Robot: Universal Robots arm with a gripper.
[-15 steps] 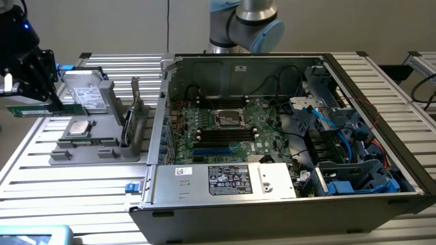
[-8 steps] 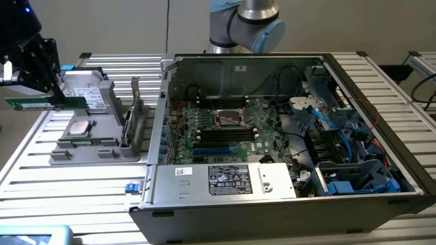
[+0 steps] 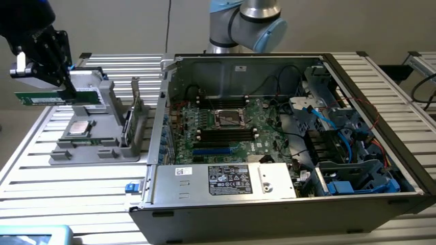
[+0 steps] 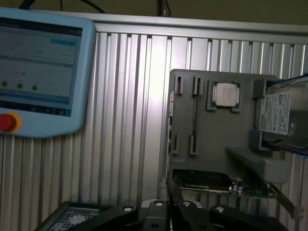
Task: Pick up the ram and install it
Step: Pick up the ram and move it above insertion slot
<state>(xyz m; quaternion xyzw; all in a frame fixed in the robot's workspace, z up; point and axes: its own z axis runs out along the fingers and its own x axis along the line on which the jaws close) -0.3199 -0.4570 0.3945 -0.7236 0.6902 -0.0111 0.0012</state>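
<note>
Green ram (image 3: 41, 98) clamped in fingers (image 3: 68, 86), raised above grey tray (image 3: 102, 151).

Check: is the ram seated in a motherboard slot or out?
Out. The hand grips the ram level by the grey tray, outside the computer case.

Two rams (image 3: 41, 98), one processor (image 3: 77, 127), one grey fixture (image 3: 95, 153), one computer case (image 3: 272, 217), one pendant (image 4: 43, 67)

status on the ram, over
Gripper shut on the ram. Ram held level by the grey parts tray, not yet in the case. Nothing seen over the motherboard.
</note>
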